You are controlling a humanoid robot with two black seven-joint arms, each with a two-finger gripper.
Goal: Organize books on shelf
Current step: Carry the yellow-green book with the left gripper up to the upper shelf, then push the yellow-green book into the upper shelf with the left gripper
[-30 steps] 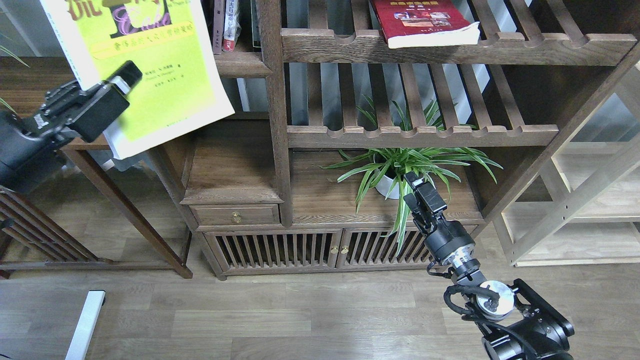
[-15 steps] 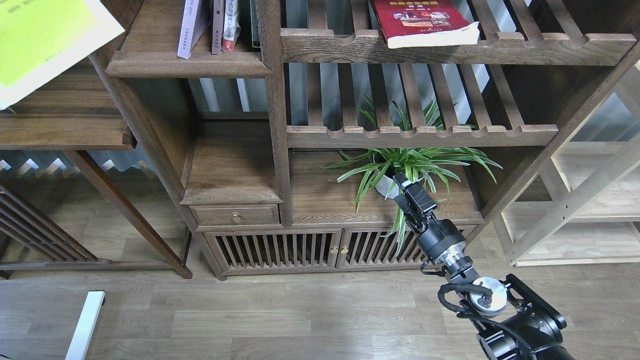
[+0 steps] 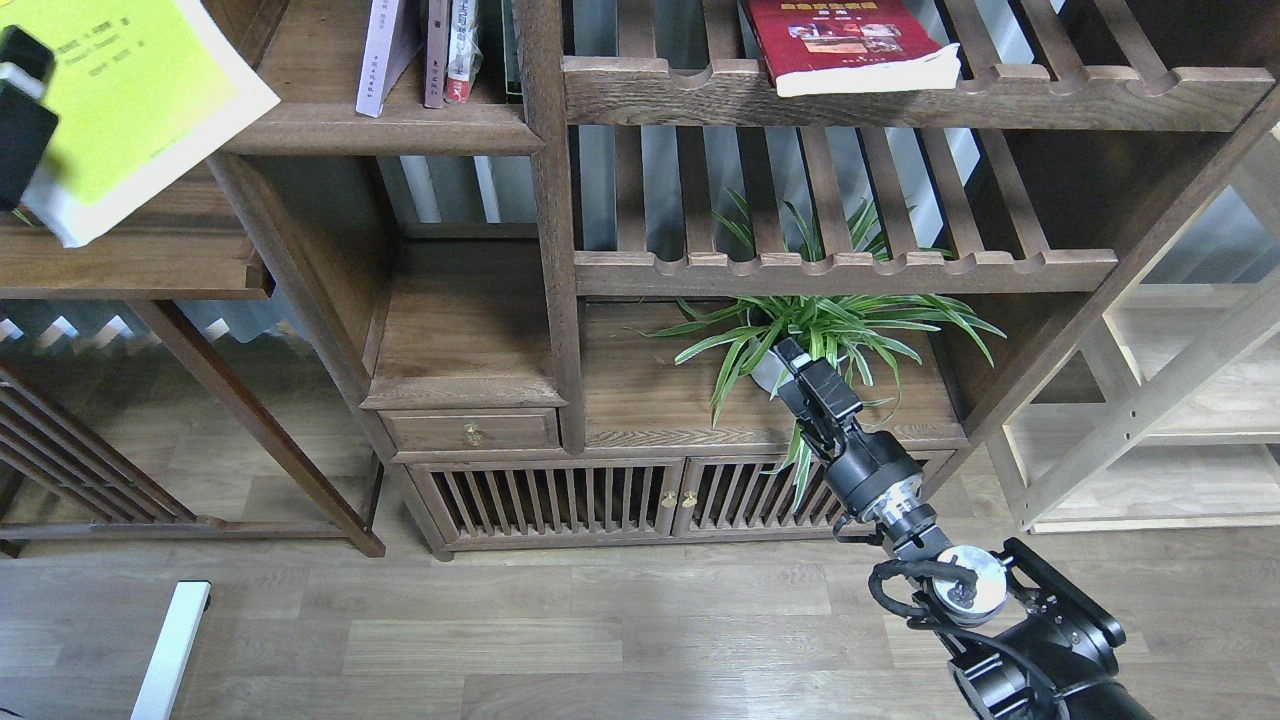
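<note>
Fingers of the left gripper [image 3: 22, 95] show only at the top left edge, one black pad on the cover of the yellow-green book [image 3: 130, 95], pinching it (the other finger is hidden behind the book). That book hangs tilted over the low side shelf [image 3: 130, 265]. Right gripper [image 3: 800, 375] sits in front of the plant [image 3: 810, 330], dark and small, so I cannot tell if its fingers are apart or together; it holds nothing I can see.

3 big books in all: yellow-green one, 1 lavender-white book [image 3: 383, 50] leaning on the shelf [image 3: 380, 128] up top, & 1 dark red book [image 3: 850, 45] lying flat on a slatted rack [image 3: 900, 100]. 3 thin books [image 3: 450, 50] stand next to the lavender one. 2 slatted racks show.
</note>
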